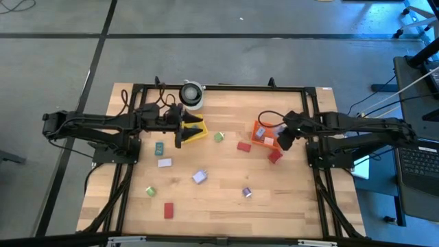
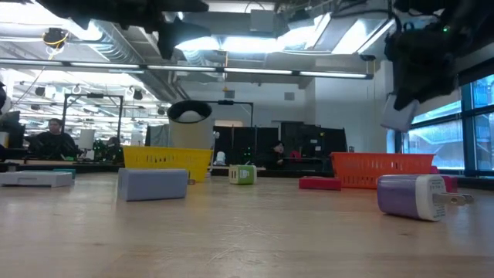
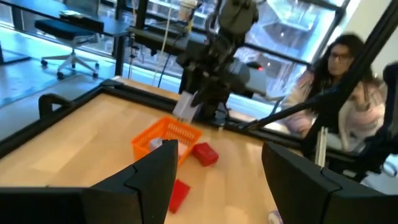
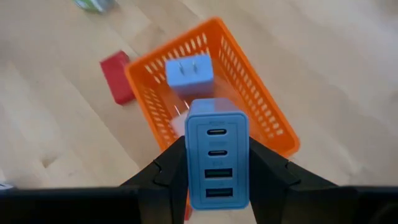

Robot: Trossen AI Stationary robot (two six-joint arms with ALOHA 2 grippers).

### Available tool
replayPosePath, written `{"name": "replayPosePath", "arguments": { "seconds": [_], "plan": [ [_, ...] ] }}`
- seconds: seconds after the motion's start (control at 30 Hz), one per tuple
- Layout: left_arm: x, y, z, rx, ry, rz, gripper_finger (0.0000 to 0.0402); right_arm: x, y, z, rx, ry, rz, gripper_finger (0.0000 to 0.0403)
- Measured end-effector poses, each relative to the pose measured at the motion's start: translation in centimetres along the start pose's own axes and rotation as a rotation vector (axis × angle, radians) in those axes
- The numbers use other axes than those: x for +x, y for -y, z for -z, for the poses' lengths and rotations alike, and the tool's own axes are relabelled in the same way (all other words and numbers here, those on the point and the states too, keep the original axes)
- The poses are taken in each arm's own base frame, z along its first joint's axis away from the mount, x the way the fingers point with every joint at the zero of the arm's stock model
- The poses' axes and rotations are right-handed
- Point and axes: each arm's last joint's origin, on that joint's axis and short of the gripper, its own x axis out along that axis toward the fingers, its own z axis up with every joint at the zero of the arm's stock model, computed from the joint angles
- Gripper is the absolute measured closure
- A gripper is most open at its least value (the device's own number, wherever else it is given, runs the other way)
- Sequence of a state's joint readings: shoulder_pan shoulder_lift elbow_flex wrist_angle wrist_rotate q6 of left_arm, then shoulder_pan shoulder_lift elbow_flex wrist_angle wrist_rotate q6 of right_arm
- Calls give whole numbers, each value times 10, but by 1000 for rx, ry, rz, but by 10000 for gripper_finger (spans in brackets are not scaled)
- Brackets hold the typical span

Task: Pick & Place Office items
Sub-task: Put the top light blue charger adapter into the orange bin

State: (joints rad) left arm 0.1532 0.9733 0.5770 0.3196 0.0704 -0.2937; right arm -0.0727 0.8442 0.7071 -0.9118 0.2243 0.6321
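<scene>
My right gripper (image 4: 217, 154) is shut on a light-blue charger block (image 4: 217, 134) above the orange mesh basket (image 4: 258, 106), which holds a blue plug adapter (image 4: 188, 73). In the high view this gripper (image 1: 281, 142) hangs over the basket's right end (image 1: 263, 134). My left gripper (image 1: 180, 134) stands open with nothing between its fingers, above the yellow mesh basket (image 1: 195, 130). Loose items lie flat on the table: a green one (image 1: 219, 137), red blocks (image 1: 243, 146) (image 1: 275, 156) and a teal one (image 1: 159, 147). My right gripper pinches the charger block between its two fingers, one on each long side (image 4: 194, 163). The face with several ports is turned toward the wrist. The fingers slant down from the table's right side. The block is lifted clear, over the orange basket.
More items lie toward the near edge: a white block (image 1: 164, 162), a lavender charger (image 1: 199, 177), a green piece (image 1: 150, 191), a red block (image 1: 169, 210) and a purple piece (image 1: 246, 193). A white roll (image 1: 192, 93) stands at the far edge. A person (image 3: 339, 81) sits beyond the table.
</scene>
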Motion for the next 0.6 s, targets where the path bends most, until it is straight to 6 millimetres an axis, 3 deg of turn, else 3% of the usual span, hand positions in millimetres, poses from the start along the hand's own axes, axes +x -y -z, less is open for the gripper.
{"name": "replayPosePath", "arguments": {
  "seconds": [0.3,0.6],
  "plan": [
    [0,-12,-2,-283,17,-55,167,27,0,-6,25,-144,77,277],
    [0,-16,-4,-362,23,-46,167,46,-1,-11,-4,-219,101,277]
  ]
}}
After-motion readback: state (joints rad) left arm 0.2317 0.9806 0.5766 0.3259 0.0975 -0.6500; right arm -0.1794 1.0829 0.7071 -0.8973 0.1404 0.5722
